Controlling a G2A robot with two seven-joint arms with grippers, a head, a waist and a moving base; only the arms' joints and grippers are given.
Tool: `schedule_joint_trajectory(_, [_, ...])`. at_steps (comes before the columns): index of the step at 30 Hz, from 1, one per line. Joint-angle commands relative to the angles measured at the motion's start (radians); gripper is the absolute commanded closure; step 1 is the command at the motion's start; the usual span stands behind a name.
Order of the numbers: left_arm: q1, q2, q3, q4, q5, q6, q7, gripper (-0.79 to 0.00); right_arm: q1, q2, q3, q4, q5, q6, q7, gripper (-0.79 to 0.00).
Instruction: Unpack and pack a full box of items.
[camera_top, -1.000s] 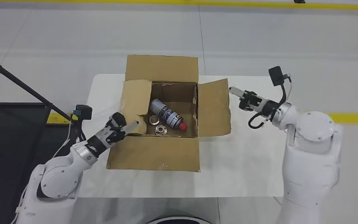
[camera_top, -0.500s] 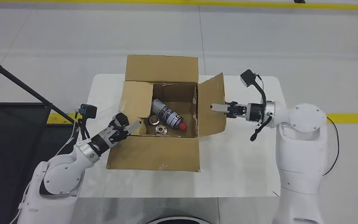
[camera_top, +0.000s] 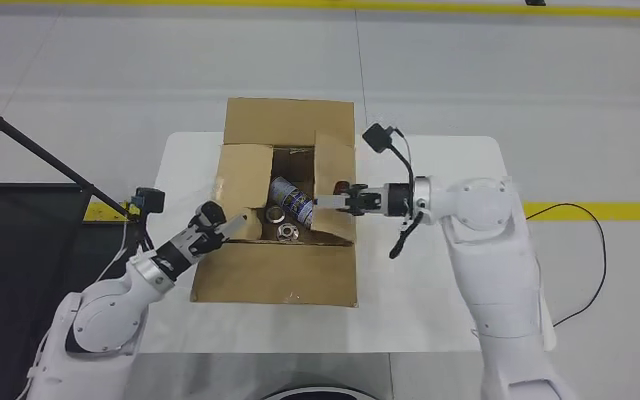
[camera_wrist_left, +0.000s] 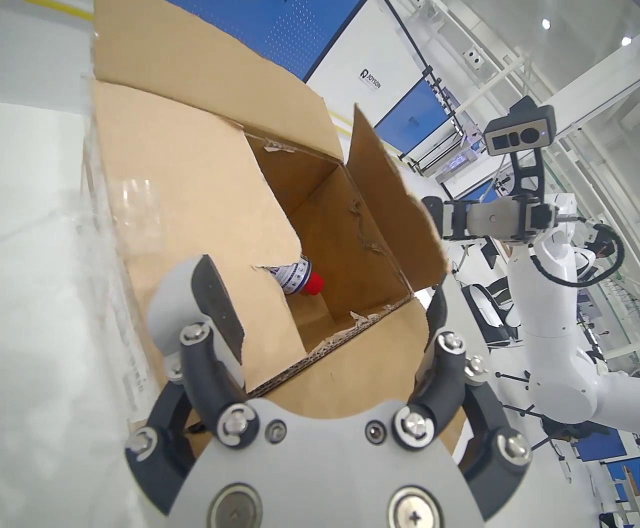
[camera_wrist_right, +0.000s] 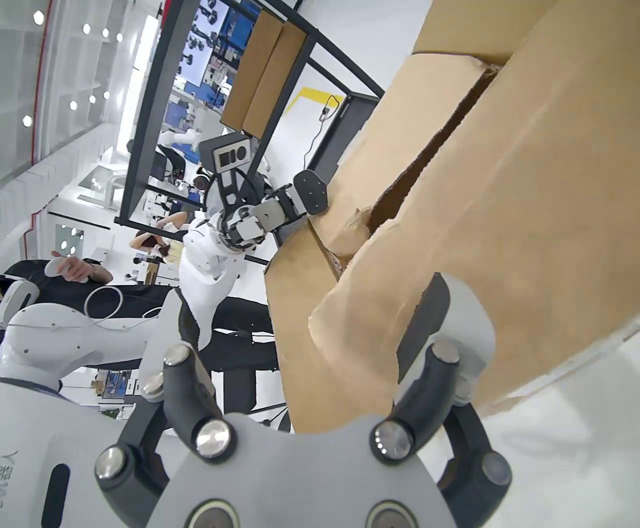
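An open cardboard box (camera_top: 275, 273) stands on the white table. Inside lie a spray can with a red cap (camera_top: 298, 203) (camera_wrist_left: 300, 276) and two small metal parts (camera_top: 287, 232). My right gripper (camera_top: 335, 203) (camera_wrist_right: 310, 305) is open and pressed against the right flap (camera_top: 335, 180), which tilts in over the opening. My left gripper (camera_top: 232, 227) (camera_wrist_left: 322, 280) is open at the box's near left corner, with the left flap (camera_top: 243, 185) (camera_wrist_left: 190, 210) folded in over the opening under its fingers. The back flap (camera_top: 290, 122) lies folded outward.
The table (camera_top: 440, 290) has bare room to the right of the box and in front of it. A thin black stand pole (camera_top: 45, 158) slants in at the left, over a dark mat (camera_top: 40, 230). Grey floor lies beyond the table.
My right arm has swung left across the table, pushing the right flap from lying outward to leaning over the opening. The left arm has hardly moved.
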Motion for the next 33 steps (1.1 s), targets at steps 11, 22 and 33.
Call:
schedule_joint_trajectory(11, [0.107,0.013,-0.159,-0.012,-0.123,-0.079,-0.023,-0.785,0.036,0.003,-0.127,0.054,-0.108,0.016,-0.059,-0.785])
schedule_joint_trajectory(22, [0.185,0.046,-0.245,0.087,-0.329,-0.298,-0.342,-0.785,0.034,0.012,-0.173,0.017,-0.161,0.036,-0.11,-0.785])
schedule_joint_trajectory(33, [0.221,0.084,-0.229,0.077,-0.513,-0.372,-0.544,-0.785,-0.005,0.029,-0.15,-0.089,-0.153,0.012,-0.183,-0.785])
